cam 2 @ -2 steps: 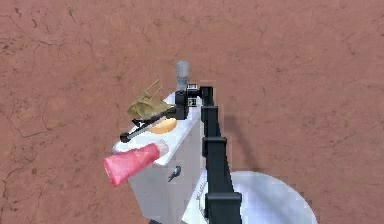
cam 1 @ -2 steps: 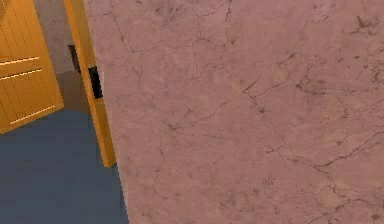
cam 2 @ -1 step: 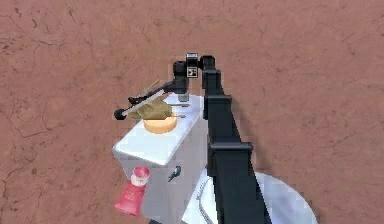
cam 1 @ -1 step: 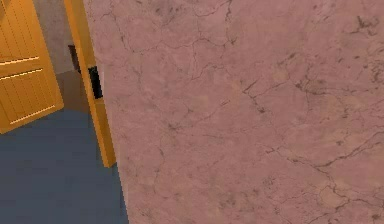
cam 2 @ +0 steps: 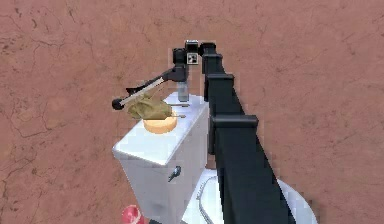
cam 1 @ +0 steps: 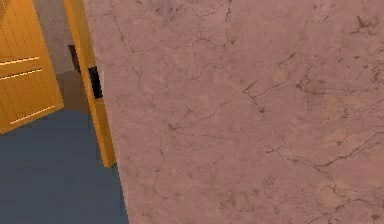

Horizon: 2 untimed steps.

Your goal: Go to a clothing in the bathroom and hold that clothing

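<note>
Here the tool [cam 2: 124,100] shows at a tan clump [cam 2: 150,103] — white tank [cam 2: 165,152] nearby.

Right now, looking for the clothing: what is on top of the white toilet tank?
On the tank lid: a round tan thing and a small grey upright thing. A crumpled tan lump shows at the gripper; the arm covers the lid's right end.

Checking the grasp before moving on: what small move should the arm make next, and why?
Probably lift the arm slightly: the claw sits at a tan crumpled cloth at the white tank's top, and a lift would show whether it is held.
</note>
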### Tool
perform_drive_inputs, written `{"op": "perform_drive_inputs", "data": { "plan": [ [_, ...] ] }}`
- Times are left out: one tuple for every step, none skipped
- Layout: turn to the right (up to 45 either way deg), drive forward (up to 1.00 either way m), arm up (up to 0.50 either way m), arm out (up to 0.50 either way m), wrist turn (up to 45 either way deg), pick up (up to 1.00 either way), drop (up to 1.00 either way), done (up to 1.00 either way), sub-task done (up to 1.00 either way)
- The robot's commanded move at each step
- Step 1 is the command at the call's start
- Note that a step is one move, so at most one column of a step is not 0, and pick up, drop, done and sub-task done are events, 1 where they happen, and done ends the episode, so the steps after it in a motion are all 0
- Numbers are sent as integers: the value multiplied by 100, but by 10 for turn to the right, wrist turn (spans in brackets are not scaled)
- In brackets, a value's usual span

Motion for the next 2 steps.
{"op": "perform_drive_inputs", "data": {
  "plan": [
    [0, 0, 0, 0, -450, 0, 0, 0, 0],
    [0, 0, 0, 0, -30, 0, 0, 0, 0]
  ]
}}
